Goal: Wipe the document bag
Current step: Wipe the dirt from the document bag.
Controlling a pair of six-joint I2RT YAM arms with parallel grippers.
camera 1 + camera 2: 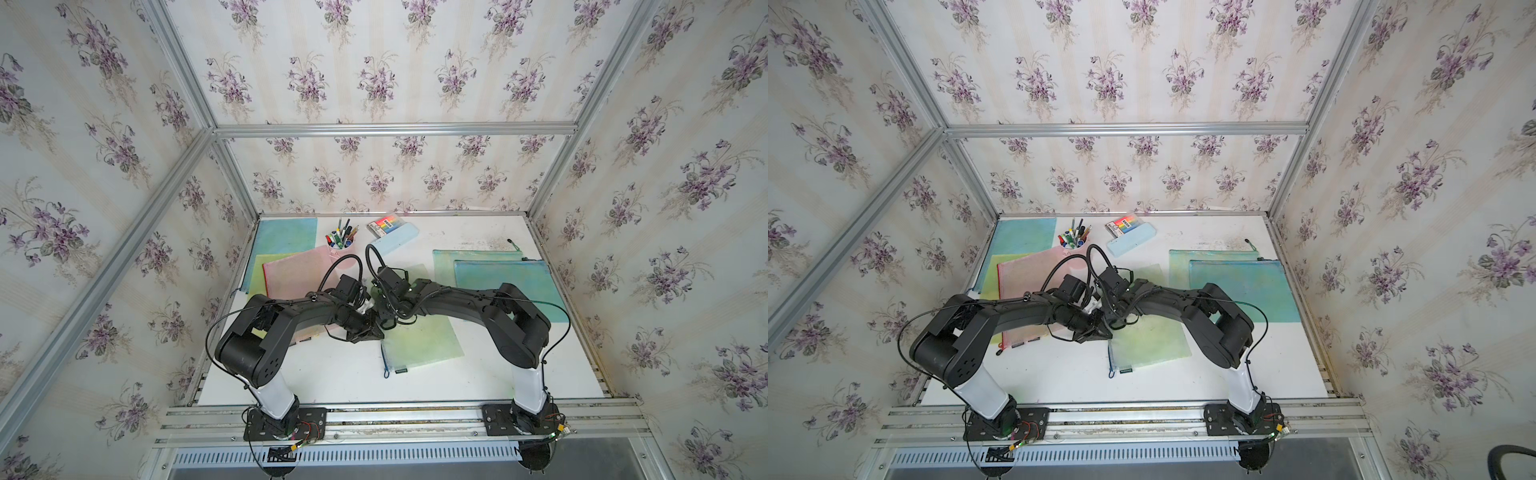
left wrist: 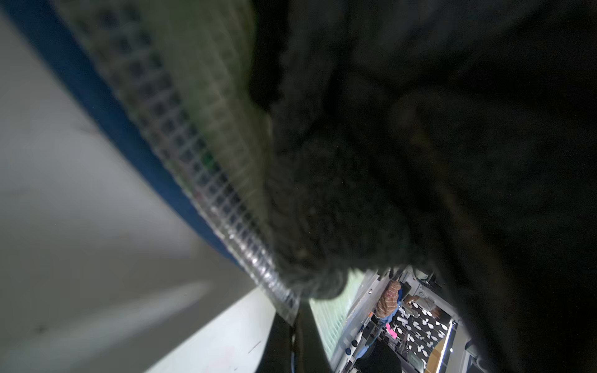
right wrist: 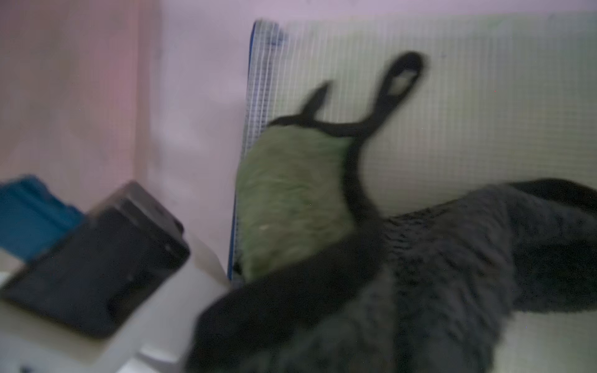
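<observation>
**On the green bag (image 1: 424,345)**

It lay flat in the middle of the table (image 1: 332,374), its blue zip edge on my left arm's side. My right gripper (image 1: 384,320) was all but closed on a dark cloth (image 3: 420,274) that rested on the bag by that edge. My left gripper (image 1: 372,330) was fully closed at the same edge; I could not tell whether it pinched anything. A pink bag (image 1: 299,270) lay to the left, blue bags (image 1: 507,282) to the right.

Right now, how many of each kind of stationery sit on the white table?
Mesh zip document bags: 6
Pink cup of pens: 1
Pale blue pencil case: 1
Box of coloured markers: 1
Total: 9
</observation>
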